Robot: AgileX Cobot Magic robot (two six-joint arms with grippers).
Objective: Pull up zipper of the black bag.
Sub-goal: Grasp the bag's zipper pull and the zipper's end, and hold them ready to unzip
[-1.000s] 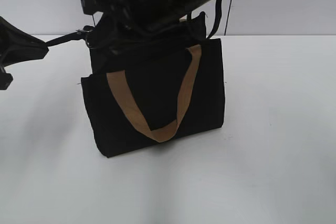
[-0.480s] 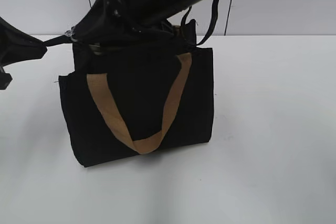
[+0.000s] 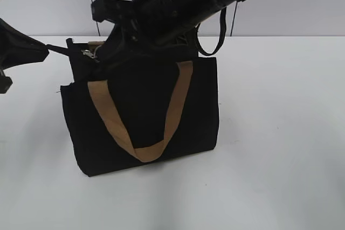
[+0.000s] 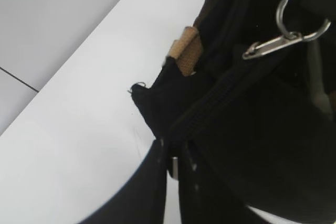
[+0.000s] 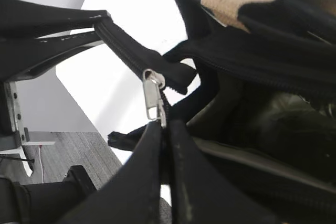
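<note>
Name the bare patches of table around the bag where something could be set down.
Bare table spreads right of the black bag, and in front of it toward the camera. The strip left of the bag is also bare but narrower. It is crowded at the bag's top left corner, where the left gripper and right gripper meet.

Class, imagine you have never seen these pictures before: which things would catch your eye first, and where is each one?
First comes the black bag standing upright mid-table, its tan handle drooping in a loop down its front. Next, the bulky right arm slants in from the upper right over the bag's top. In the right wrist view, the right pincer is shut on the silvery zipper pull, while the left pincer pinches the zipper strip's end.
</note>
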